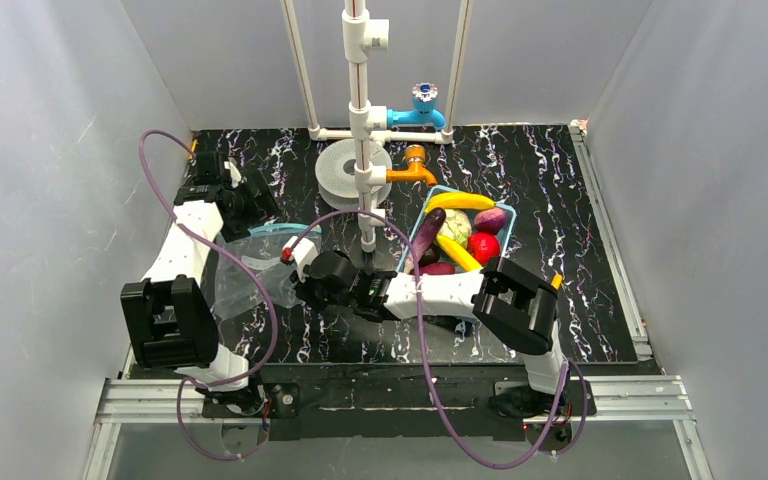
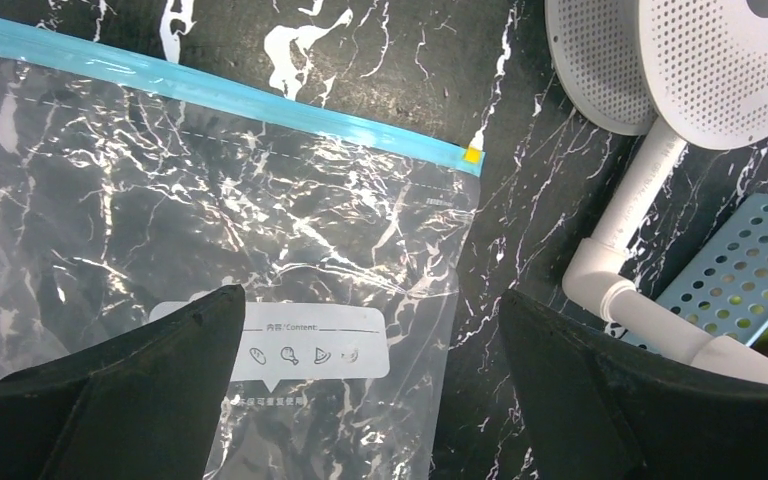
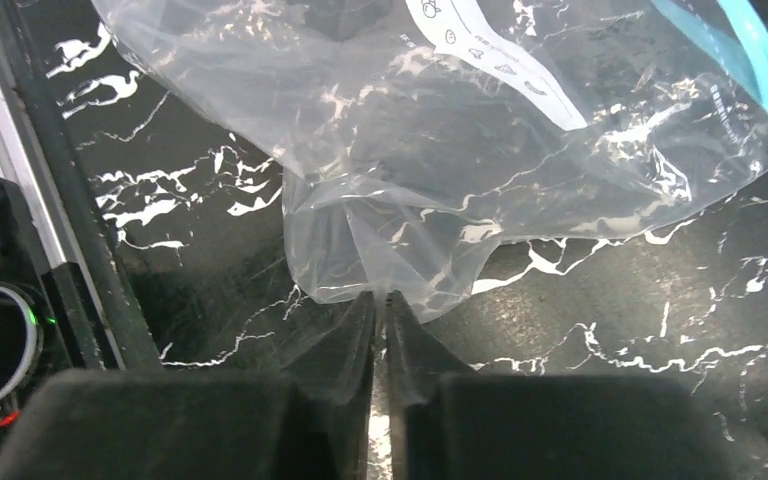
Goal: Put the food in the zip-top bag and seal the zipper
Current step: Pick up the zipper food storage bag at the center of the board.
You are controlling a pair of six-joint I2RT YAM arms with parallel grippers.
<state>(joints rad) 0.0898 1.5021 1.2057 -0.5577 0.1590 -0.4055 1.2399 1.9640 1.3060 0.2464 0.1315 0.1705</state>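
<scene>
The zip-top bag (image 1: pixel 245 275) is empty and partly lifted off the black marbled table, left of centre. In the left wrist view the bag (image 2: pixel 210 220) shows its blue zipper (image 2: pixel 260 100) and white label (image 2: pixel 320 345). My left gripper (image 2: pixel 372 295) is open and hovers above the bag's label side (image 1: pixel 256 208). My right gripper (image 3: pixel 382 295) is shut on a bunched edge of the bag (image 3: pixel 440 130), at the end away from the zipper (image 3: pixel 750 50); it also shows in the top view (image 1: pixel 298 285). The food sits in a light-blue basket (image 1: pixel 422 215): bananas (image 1: pixel 460 201), eggplant (image 1: pixel 427 235), red apple (image 1: pixel 483 247), cabbage (image 1: pixel 455 225).
A white pipe stand (image 1: pixel 360 150) with a blue tap (image 1: pixel 420 105), an orange tap (image 1: pixel 412 165) and a perforated white disc (image 1: pixel 340 172) stands behind the bag. The pipe (image 2: pixel 630 290) and basket (image 2: pixel 740 260) lie right of the left gripper. Grey walls enclose the table.
</scene>
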